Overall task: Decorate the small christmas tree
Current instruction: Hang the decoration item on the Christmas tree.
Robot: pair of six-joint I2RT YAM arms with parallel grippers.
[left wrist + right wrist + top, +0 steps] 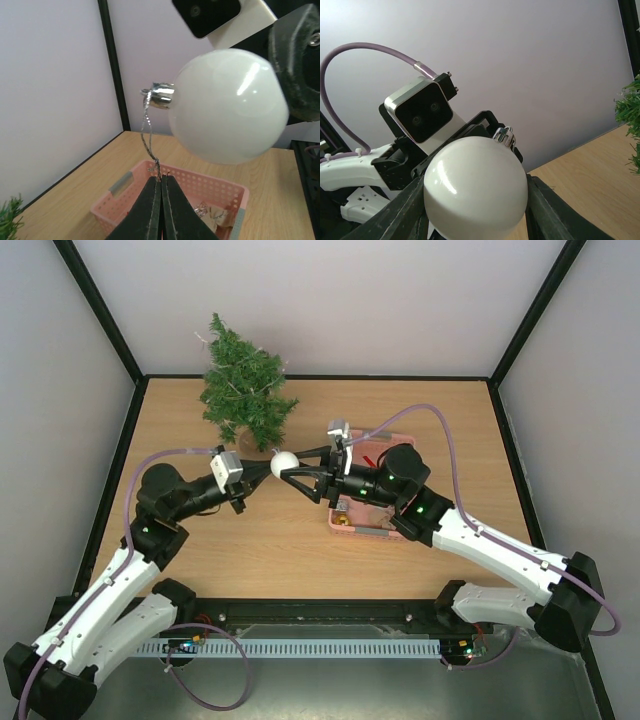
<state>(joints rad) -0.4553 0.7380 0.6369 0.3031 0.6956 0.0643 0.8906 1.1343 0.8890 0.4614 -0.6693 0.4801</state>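
We are clasping the bauble point(227, 105) in our right pincer point(475, 196), pinching its loop point(146, 131) in the shut left pincer point(160, 179); the small christmas tree point(243, 385) is standing upper left, nearer the latter

Your wooden tabletop point(300, 550) carries the small christmas tree point(243, 385) at upper left and a pink basket point(362, 528) right of centre.
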